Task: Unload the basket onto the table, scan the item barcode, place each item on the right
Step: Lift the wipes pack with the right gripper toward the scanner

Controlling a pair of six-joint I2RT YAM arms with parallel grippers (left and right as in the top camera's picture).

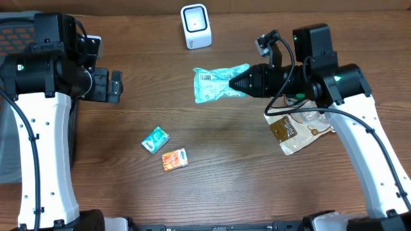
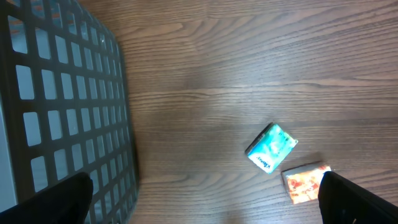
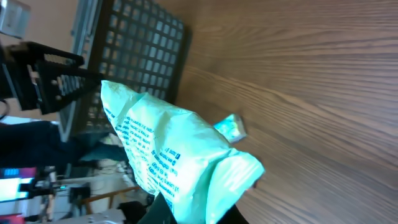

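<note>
1. The wooden table (image 1: 225,186) has a dark mesh basket (image 2: 62,93) at its left edge.
2. The left gripper (image 1: 115,86) hangs beside the basket, fingers wide apart and holding nothing.
3. The right gripper (image 1: 234,82) is clamped on one end of the green packet (image 1: 215,85).
4. The packet's barcode (image 1: 204,77) faces up, near the white scanner (image 1: 196,25).
5. A brown pouch (image 1: 292,131) lies under the right arm.
6. A teal box (image 1: 155,139) and an orange box (image 1: 174,159) sit just beside each other.

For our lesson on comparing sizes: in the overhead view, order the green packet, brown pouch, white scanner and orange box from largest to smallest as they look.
Tied first: brown pouch and green packet, too alike to rank; the right arm hides part of the pouch.
Then white scanner.
Smallest: orange box.
</note>
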